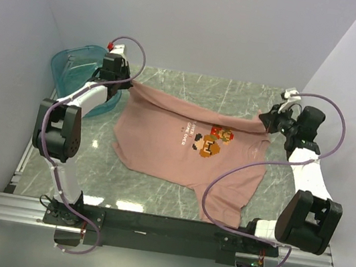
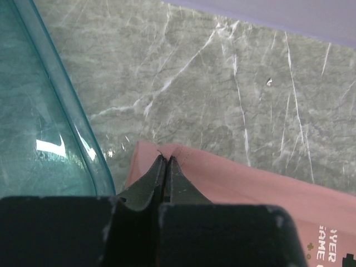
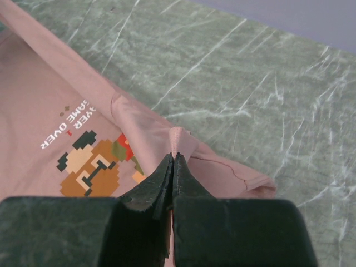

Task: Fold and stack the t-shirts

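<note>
A dusty-pink t-shirt (image 1: pixel 162 145) with an orange-brown pixel graphic (image 1: pixel 212 142) and small white text lies spread across the table. Its far edge is stretched between my two grippers. My left gripper (image 1: pixel 130 85) is shut on the shirt's far left corner, next to the teal tub; the left wrist view shows pink cloth (image 2: pixel 233 181) pinched at the fingertips (image 2: pixel 166 158). My right gripper (image 1: pixel 267 120) is shut on a fold of the shirt at its far right; the right wrist view shows a pink ridge (image 3: pixel 181 139) held at the fingertips (image 3: pixel 172 157). A part of the shirt (image 1: pixel 232 200) hangs toward the near edge.
A translucent teal plastic tub (image 1: pixel 80 67) stands at the far left, touching distance from my left gripper, and also shows in the left wrist view (image 2: pixel 39 122). White walls close in the left, back and right. The grey marble table (image 1: pixel 172 82) shows beyond the shirt.
</note>
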Tool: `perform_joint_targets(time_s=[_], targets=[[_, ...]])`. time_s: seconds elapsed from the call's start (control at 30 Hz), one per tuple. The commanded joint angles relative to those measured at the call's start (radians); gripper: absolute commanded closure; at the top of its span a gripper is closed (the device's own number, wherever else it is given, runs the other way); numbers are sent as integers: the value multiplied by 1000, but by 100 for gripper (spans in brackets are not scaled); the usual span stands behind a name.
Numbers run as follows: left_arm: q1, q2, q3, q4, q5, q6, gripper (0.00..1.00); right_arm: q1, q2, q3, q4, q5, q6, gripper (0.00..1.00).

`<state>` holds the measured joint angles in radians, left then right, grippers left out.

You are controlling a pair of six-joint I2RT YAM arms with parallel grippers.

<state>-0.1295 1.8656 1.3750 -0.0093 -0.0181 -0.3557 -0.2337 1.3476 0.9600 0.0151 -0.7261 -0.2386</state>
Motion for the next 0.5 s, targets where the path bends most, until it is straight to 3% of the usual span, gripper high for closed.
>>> perform_joint_targets(time_s=[0.0,0.47], targets=[[7,0,35,12,27,18,100,-7,-39,-29,-10,-4,-41,100],[7,-6,-11,12,49,31,100,-16,-56,-69,-29,13,-67,100]])
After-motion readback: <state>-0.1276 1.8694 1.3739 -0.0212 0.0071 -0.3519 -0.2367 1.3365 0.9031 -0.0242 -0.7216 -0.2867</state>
